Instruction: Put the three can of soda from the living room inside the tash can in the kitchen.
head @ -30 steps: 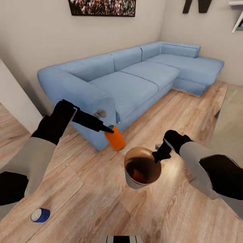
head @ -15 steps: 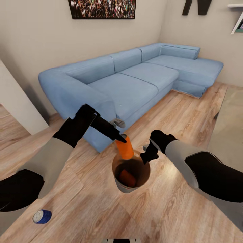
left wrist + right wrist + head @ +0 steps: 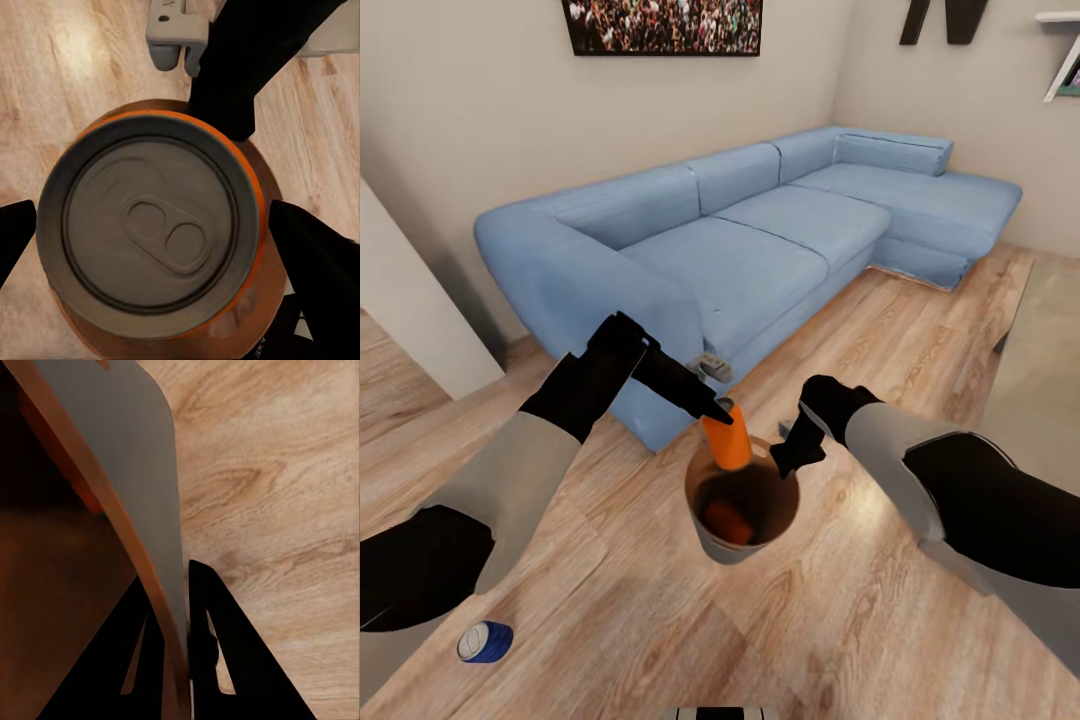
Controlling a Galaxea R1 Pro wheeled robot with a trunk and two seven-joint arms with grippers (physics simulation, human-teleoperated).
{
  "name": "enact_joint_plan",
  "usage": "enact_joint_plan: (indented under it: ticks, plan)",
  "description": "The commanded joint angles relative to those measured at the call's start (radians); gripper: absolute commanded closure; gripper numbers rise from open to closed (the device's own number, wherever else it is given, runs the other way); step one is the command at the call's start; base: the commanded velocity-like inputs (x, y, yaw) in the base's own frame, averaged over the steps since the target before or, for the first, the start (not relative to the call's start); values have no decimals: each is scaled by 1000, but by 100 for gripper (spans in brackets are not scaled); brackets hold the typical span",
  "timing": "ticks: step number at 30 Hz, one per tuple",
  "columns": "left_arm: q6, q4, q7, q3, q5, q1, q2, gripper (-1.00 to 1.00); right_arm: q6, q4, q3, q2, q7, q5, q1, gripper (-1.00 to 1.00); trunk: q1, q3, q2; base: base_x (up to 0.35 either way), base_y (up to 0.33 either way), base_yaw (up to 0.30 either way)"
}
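In the head view my left gripper (image 3: 722, 413) is shut on an upright orange can of soda (image 3: 730, 445), its lower end dipping into the mouth of the tash can (image 3: 708, 545). A second orange can (image 3: 730, 520) lies inside the bin. My right gripper (image 3: 790, 462) is shut on the bin's rim and holds it off the floor. A dark blue can (image 3: 485, 641) stands upright on the floor, near left. In the left wrist view, the held can's silver top (image 3: 150, 232) sits between the fingers (image 3: 319, 259). The right wrist view has the bin's wall (image 3: 127, 450) pinched by my right gripper (image 3: 176, 656).
A big blue L-shaped sofa (image 3: 760, 230) stands just beyond the bin. A white wall corner (image 3: 405, 300) juts in at the left. A pale surface (image 3: 1050, 340) lies at the right edge.
My left gripper carried the orange can from beside the sofa corner to over the bin. The right gripper shifted the bin left and slightly up under it. The head view shifted slightly.
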State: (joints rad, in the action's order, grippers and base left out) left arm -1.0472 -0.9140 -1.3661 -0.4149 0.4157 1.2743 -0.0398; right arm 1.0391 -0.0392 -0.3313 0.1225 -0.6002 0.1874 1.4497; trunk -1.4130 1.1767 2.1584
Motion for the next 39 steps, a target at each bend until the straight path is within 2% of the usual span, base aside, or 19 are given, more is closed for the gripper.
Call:
enact_joint_plan:
  ticks: [1,7,9,17,21,27,30,35,39]
  plan:
    - [0,0,7,-1,-1,-2,0,100,8,0,23,0,-6,-28,5,100,0,0,0,0,0,0]
    - [0,1,34,-74,-3,-16,-4,100,8,-1,24,2,-6,-29,19,100,0,0,0,0,0,0]
    - [0,0,42,-96,-3,-41,-16,100,8,-1,25,4,-6,-29,25,100,0,0,0,0,0,0]
    - [0,-1,89,-108,-6,-113,-35,100,8,-2,26,15,-6,-29,37,100,0,0,0,0,0,0]
    - [1,-1,96,-109,-7,-124,-52,100,8,-2,26,18,-6,-29,38,100,0,0,0,0,0,0]
    - [19,-1,108,-110,-6,-150,-59,100,8,-2,26,20,-6,-29,38,100,0,0,0,0,0,0]
    - [32,0,143,-113,-5,-169,-59,100,8,-2,26,20,-6,-29,38,100,0,0,0,0,0,0]
    - [62,20,180,-144,-3,-176,-58,100,8,-2,26,21,-6,-29,38,100,0,0,0,0,0,0]
    - [77,49,243,-153,-5,-177,-58,100,8,-2,26,24,-6,-29,41,100,0,0,0,0,0,0]
